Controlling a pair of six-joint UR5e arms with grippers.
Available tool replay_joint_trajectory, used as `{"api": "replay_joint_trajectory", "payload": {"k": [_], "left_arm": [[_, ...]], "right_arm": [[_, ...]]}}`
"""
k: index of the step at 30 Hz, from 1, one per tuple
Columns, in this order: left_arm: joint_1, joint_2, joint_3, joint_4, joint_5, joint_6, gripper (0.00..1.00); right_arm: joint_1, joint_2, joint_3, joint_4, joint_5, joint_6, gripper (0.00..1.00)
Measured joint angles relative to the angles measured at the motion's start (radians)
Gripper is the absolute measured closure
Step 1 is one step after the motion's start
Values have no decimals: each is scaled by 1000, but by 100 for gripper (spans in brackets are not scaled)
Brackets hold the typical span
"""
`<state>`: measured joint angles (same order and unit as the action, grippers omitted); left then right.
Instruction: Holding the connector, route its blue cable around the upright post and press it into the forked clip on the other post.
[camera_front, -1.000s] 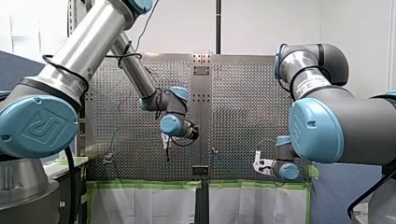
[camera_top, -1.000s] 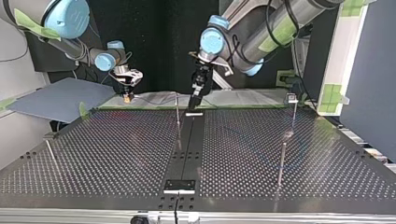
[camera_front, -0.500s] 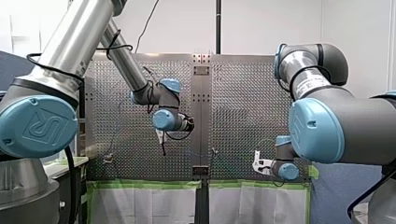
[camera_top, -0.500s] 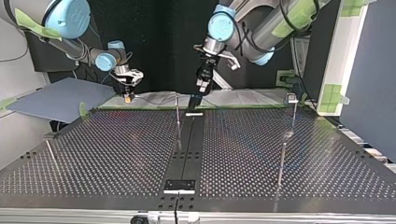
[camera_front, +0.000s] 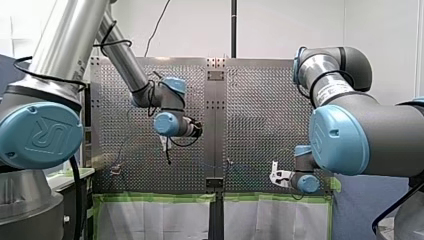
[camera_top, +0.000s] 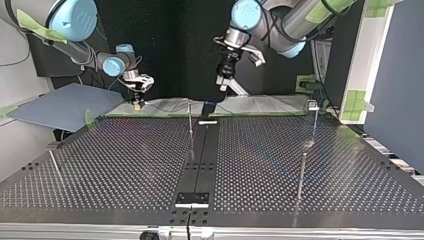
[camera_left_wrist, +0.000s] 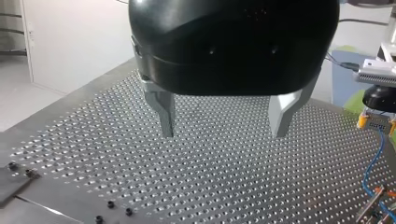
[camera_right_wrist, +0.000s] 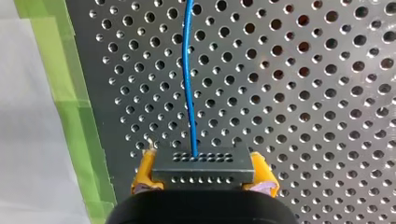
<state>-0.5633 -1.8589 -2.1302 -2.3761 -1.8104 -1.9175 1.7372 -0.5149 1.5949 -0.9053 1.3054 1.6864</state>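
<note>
Noted connector (camera_right_wrist: 204, 173) pinched between yellow pads of right gripper (camera_top: 136, 98) beside green tape (camera_right_wrist: 70, 93) at table (camera_right_wrist: 303, 93) edge, blue cable (camera_right_wrist: 188, 70) running ahead, apparently for steering postward; left gripper (camera_left_wrist: 223, 133) splayed, empty, hanging high, likely clear of cable's path.

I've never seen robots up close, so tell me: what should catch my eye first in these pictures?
Most striking is the thin blue cable running ahead over the perforated table from a small grey connector, which my right gripper pinches between yellow pads. My left gripper hangs open and empty above the table, near the top view's middle.
</note>
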Motion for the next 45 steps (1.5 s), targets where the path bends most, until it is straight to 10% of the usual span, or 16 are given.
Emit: {"api": "replay_joint_trajectory", "payload": {"k": [8,25,36,45], "left_arm": [[-1,68,-68,14,-23,-4,0],[13,213,-214,120,-19,-64,0],[21,297,-292,133,-23,-47,0],[28,256,-299,141,-61,11,0]], "right_arm": [[-10,-8,-4,40,49,-33,100],[-12,-106,-4,117,101,-43,100],[3,-197,-3,204,114,-28,100],[20,-269,-3,275,127,9,100]]}}
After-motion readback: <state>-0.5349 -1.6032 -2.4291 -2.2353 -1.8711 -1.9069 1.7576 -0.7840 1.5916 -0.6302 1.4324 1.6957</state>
